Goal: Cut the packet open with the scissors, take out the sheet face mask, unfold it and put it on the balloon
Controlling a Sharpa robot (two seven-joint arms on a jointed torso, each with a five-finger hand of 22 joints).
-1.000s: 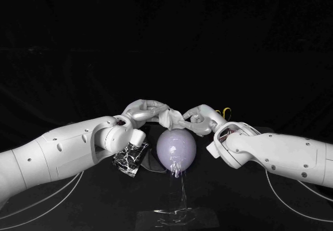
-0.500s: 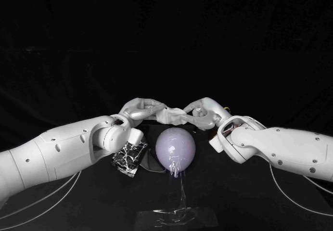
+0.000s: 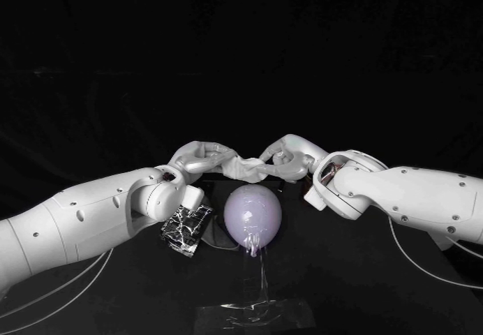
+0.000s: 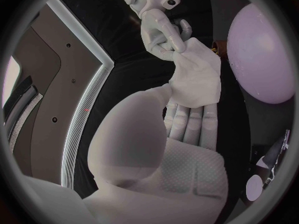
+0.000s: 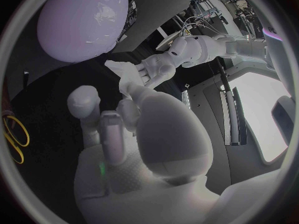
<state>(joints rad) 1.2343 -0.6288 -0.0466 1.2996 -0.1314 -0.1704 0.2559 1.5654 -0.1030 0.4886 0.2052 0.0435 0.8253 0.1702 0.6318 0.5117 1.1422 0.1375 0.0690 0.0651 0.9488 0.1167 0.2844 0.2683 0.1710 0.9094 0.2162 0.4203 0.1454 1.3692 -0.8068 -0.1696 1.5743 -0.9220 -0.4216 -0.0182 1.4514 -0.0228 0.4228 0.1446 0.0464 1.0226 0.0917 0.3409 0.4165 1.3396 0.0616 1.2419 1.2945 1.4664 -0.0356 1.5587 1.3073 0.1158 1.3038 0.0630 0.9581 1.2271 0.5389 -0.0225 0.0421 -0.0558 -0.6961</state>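
**UNFOLDING STAGE: MASK HELD BETWEEN BOTH HANDS ABOVE THE BALLOON**

**Step in hand.** The packet lies at 8 o'clock of the balloon, under the left wrist, and neither hand holds it. Cutting and extraction are therefore judged complete, and the current step is unfolding. The sheet face mask is at 12 o'clock of the balloon, clear of its top. It is a crumpled, partly folded wad, not a spread sheet.

**Hand pose.** The left hand is at 11 o'clock of the balloon, with its fingers closed on one edge of the mask. The right hand is at 1 o'clock and pinches the opposite edge. The two hands are close together and face each other. In the left wrist view, the mask spans from the right hand's fingertips to the left hand's fingers as a folded panel.

**Next move.** Draw the hands apart, toward 9 and 3 o'clock, keeping both pinches firm. The folds will probably cling to each other. Once the sheet is spread, lower it toward 6 o'clock onto the balloon. Apply light contact only, because the balloon is held to the table with clear tape and may tip.
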